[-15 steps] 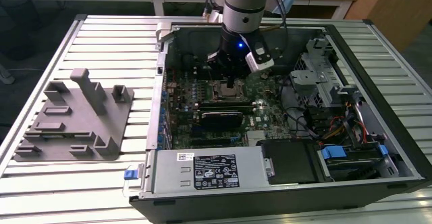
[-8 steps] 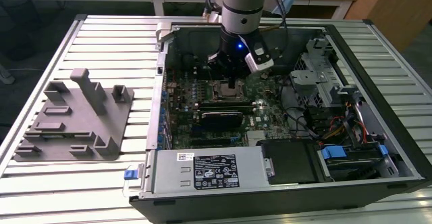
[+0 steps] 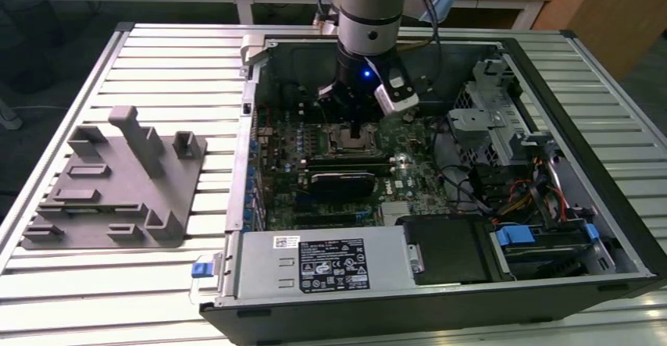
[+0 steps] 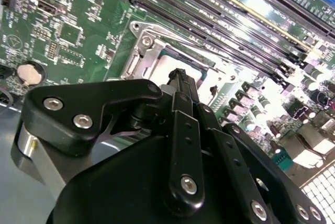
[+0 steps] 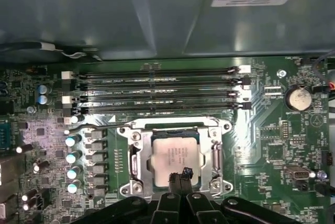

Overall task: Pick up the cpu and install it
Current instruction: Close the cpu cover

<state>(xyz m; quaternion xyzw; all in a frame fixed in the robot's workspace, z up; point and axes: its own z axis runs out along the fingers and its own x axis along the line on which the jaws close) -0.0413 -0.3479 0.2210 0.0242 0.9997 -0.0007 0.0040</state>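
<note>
Far off my gripper (image 3: 354,127), toward the exterior view's left: grey tray (image 3: 109,182) with upright posts on the slatted table (image 3: 156,65). No chip visible on it. Well apart from me.

Next across: open computer case (image 3: 261,57), motherboard (image 3: 417,174) on its floor. I hang straight down into it, over the socket.

Centre, directly under me: the cpu (image 5: 175,158) lies flat in the socket frame (image 5: 138,156), silver top up toward my wrist. My gripper (image 5: 180,178) is over the cpu's edge nearest me, so the chip's middle lies just ahead of the tips, toward the memory slots (image 5: 157,90). Touching or a hair above it, I cannot tell. In the second wrist view the gripper (image 4: 179,75) reads as one black stack standing over the frame.

Jaw state: drawn together, no gap I can make out, nothing between them.

Chip attitude: square, so no long axis worth noting. Edges run true with the frame, two of them parallel to the memory slots. Level, not tilted, as far as the first wrist view lets me judge, and it looks down in its seat.

Beyond me toward the exterior view's right: drive cages (image 3: 501,119) and cable bundles, well apart.
</note>
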